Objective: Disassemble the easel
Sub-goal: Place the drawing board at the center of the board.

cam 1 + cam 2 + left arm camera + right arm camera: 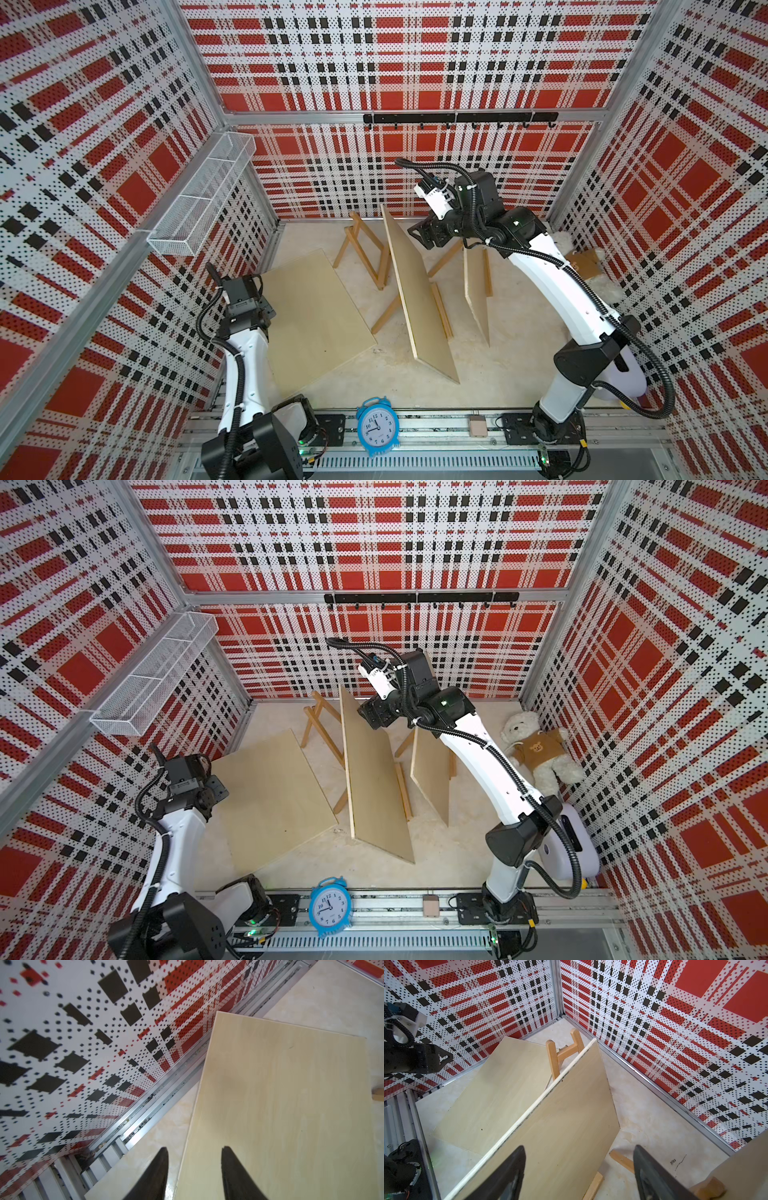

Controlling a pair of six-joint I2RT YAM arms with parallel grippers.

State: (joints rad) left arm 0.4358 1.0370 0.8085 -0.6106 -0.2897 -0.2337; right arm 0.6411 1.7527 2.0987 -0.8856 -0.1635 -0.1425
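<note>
A pale board point(316, 316) point(291, 1105) lies flat on the table at the left. My left gripper point(194, 1148) hovers open over its left edge, holding nothing. A second board point(419, 299) point(560, 1122) stands tilted in the middle against a wooden easel frame point(365, 253) point(556, 1057). My right gripper point(579, 1147) point(419, 235) hangs open above that board's far end, its fingers well apart and apart from the board. A third board point(476, 291) leans on another wooden frame further right, partly hidden by the right arm.
A teddy bear point(536, 750) lies at the right wall beside a white object point(573, 845). A blue alarm clock point(377, 426) stands at the front rail. A wire basket point(203, 195) hangs on the left wall and a black hook rail point(459, 118) on the back wall.
</note>
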